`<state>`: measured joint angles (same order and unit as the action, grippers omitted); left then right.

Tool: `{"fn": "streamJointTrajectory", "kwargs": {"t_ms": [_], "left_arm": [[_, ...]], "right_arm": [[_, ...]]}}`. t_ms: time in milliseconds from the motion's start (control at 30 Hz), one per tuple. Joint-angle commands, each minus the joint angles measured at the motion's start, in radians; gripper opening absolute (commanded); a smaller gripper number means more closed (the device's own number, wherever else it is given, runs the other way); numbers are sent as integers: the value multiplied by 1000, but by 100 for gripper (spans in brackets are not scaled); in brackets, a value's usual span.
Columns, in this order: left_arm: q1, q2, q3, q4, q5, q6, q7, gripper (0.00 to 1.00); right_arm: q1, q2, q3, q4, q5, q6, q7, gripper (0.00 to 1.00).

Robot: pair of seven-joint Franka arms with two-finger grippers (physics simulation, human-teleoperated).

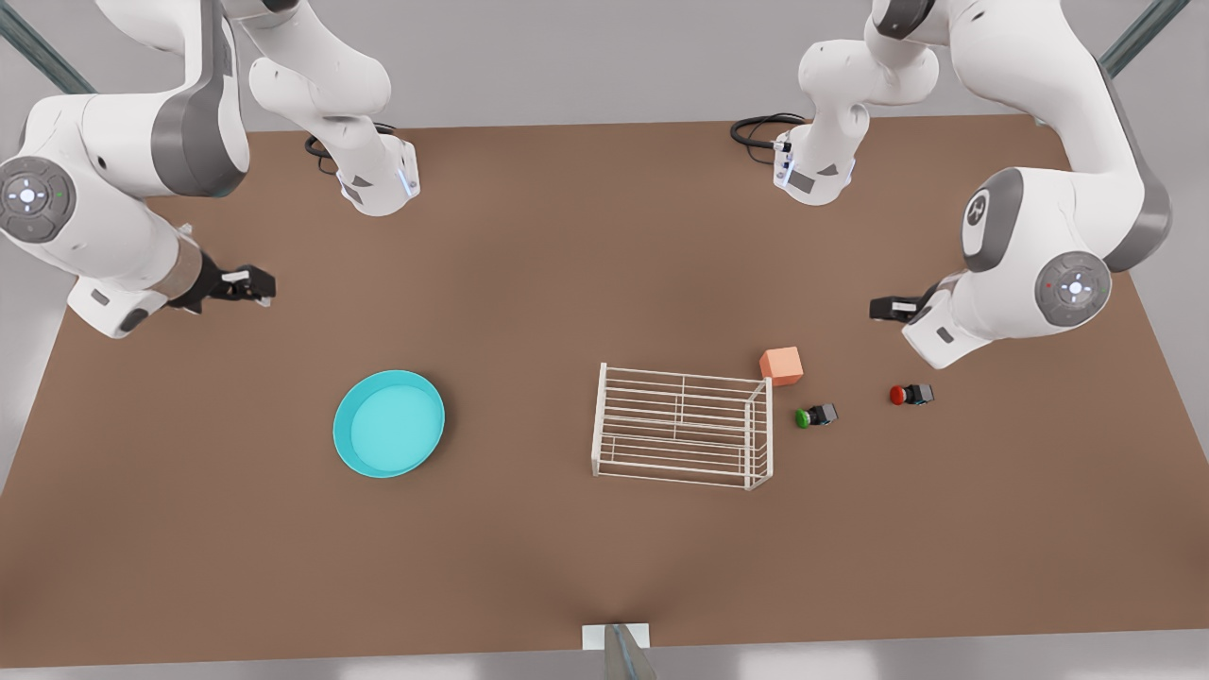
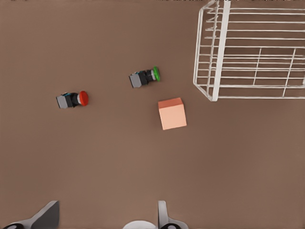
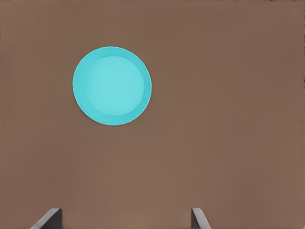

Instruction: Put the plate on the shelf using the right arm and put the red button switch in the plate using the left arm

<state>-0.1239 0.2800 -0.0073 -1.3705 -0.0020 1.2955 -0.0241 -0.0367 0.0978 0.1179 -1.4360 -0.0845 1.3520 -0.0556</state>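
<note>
The turquoise plate [image 1: 388, 423] [image 3: 112, 86] lies flat on the brown table at the front view's left. My right gripper [image 1: 255, 283] [image 3: 124, 214] hovers above and behind it, open and empty. The white wire shelf [image 1: 598, 420] [image 2: 219, 47] stands near the middle of the table. Lying on its side at the front view's right is the red button switch [image 1: 911, 395] [image 2: 72, 99]. My left gripper [image 1: 883, 308] [image 2: 105, 212] hangs open above the table just behind that switch, holding nothing.
A green-capped switch [image 1: 816, 416] [image 2: 144, 77] lies between the red one and the shelf. A salmon-pink cube [image 1: 781, 365] [image 2: 172, 113] sits at the shelf's far right corner. Both arm bases stand at the table's far edge.
</note>
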Motion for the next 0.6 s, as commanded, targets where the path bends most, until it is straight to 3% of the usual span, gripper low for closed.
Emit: {"fn": "streamJointTrajectory", "kwargs": {"t_ms": [0, 100, 267, 333, 567], "left_arm": [[1, 1, 1, 1, -3, 13, -27, 100], [9, 2, 1, 1, -4, 18, -27, 100], [12, 2, 1, 1, -4, 18, -25, 100], [13, 2, 1, 1, -4, 18, -25, 100], [13, 2, 1, 1, -3, 18, -27, 100]], "right_arm": [[-6, -1, 0, 0, 0, 58, -29, 100], [-17, 43, 3, 2, 41, 62, -38, 100], [-18, 358, 14, -18, 123, 502, -44, 100], [-57, 410, 13, -69, 181, 619, -113, 100], [-126, 468, 3, -184, 163, 748, -122, 100]]}}
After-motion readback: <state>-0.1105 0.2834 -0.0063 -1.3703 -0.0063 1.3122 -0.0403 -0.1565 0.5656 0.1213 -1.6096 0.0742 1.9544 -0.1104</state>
